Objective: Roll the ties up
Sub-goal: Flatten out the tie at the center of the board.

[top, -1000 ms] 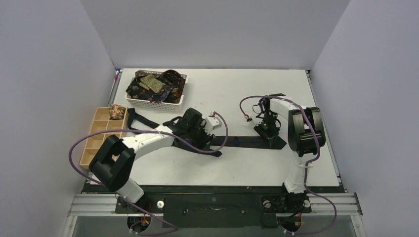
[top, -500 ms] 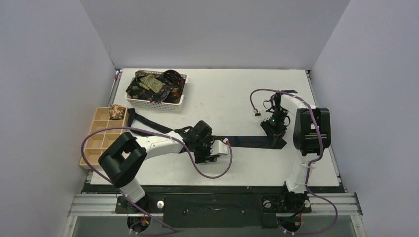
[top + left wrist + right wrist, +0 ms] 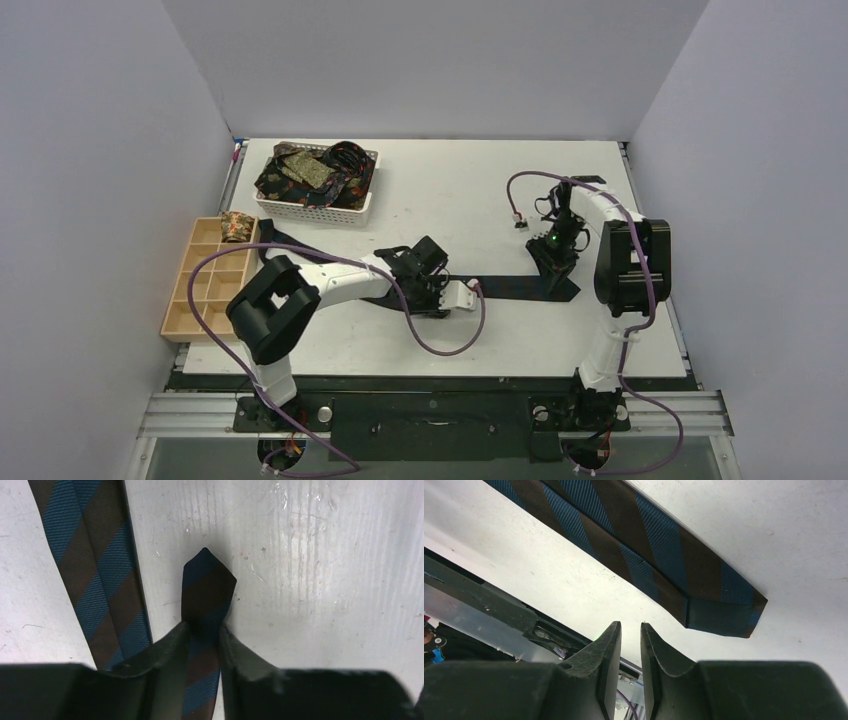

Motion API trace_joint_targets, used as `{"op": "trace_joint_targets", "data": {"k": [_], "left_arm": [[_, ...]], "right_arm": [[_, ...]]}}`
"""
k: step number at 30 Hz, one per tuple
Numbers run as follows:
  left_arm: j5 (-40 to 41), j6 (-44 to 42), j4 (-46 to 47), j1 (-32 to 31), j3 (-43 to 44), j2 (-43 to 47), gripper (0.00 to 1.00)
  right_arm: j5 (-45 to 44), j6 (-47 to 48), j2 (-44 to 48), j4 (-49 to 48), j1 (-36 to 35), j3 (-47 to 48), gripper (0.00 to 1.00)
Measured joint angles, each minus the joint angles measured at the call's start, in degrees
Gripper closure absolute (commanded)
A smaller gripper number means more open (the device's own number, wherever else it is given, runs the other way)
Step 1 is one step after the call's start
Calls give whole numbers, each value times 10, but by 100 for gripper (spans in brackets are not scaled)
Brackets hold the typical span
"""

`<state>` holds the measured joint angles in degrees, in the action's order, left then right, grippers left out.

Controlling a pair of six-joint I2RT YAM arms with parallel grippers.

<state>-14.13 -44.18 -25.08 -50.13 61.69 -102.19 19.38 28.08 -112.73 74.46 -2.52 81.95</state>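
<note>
I count 1 tie laid out flat, dark from above and blue-and-brown striped up close, running across the worktop from beside the tray to its wide end near the right arm. There is 1 small patterned roll in a far corner compartment of that 1 wooden tray. There is also 1 white basket at the back left holding a heap of patterned ties, too tangled to count.

There are 2 arms. The left arm reaches low and far across the middle of the worktop, wrist turned down. The left gripper is clenched on the tie's narrow end, whose pointed tip pokes out past the fingers, with another stretch of the same tie lying just beside it. The right arm is folded back on itself with its wrist pointing down beside the wide end. The right gripper holds nothing, its fingers a thin slit apart, near that end but apart from it.
</note>
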Motion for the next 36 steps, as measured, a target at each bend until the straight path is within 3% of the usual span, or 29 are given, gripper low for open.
{"op": "trace_joint_targets", "data": {"k": [3, 4, 13, 18, 29, 36], "left_arm": [[3, -4, -21, -3, 28, -20, 99], [8, -5, -23, -3, 33, -24, 100], [39, 45, -67, -17, 71, -40, 100], [45, 80, -127, -19, 134, -62, 100], [82, 80, -205, -19, 301, -151, 100], [108, 74, -228, -18, 368, -225, 100]], "right_arm": [[9, -2, 0, 2, 3, 1, 84], [12, -3, 0, 3, 5, 1, 84], [73, -16, 9, 8, 12, 0, 86], [101, -22, 18, 8, 18, -2, 87], [149, -50, 18, 4, 56, -3, 72], [169, -74, 18, -17, 67, -11, 72]]}}
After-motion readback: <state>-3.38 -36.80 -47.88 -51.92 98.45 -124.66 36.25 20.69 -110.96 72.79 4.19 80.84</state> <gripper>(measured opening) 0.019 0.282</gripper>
